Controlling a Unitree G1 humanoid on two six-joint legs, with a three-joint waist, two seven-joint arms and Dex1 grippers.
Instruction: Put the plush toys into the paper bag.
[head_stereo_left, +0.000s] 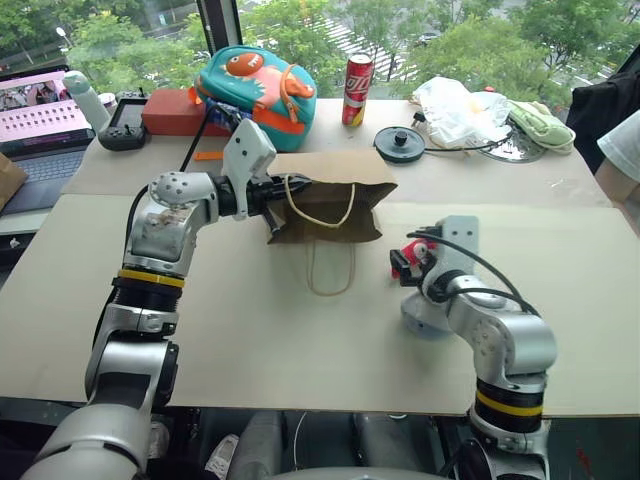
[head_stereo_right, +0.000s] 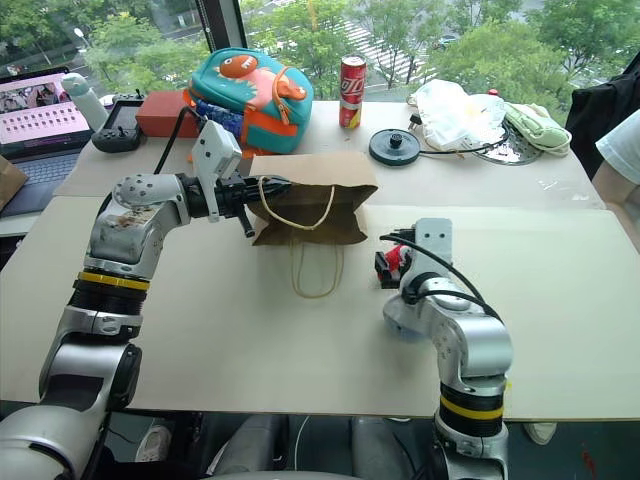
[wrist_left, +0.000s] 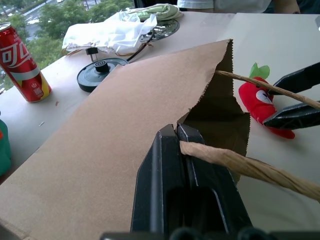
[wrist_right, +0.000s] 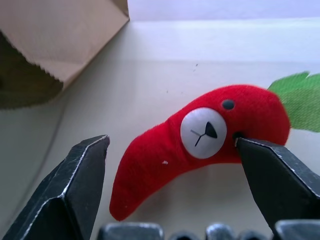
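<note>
The brown paper bag lies on its side on the table, its mouth facing my body. My left gripper is shut on one twisted-cord handle at the bag's mouth and holds it up. The bag's other handle lies flat on the table. A red chili plush toy with a green tip lies to the right of the mouth. My right gripper is open around it, one finger touching its head. A pale grey-blue plush toy sits under my right forearm.
At the back stand a teal backpack, a red can, a black round lid and a white plastic bag. A laptop and a controller are at the far left. A person's sleeve shows at the right edge.
</note>
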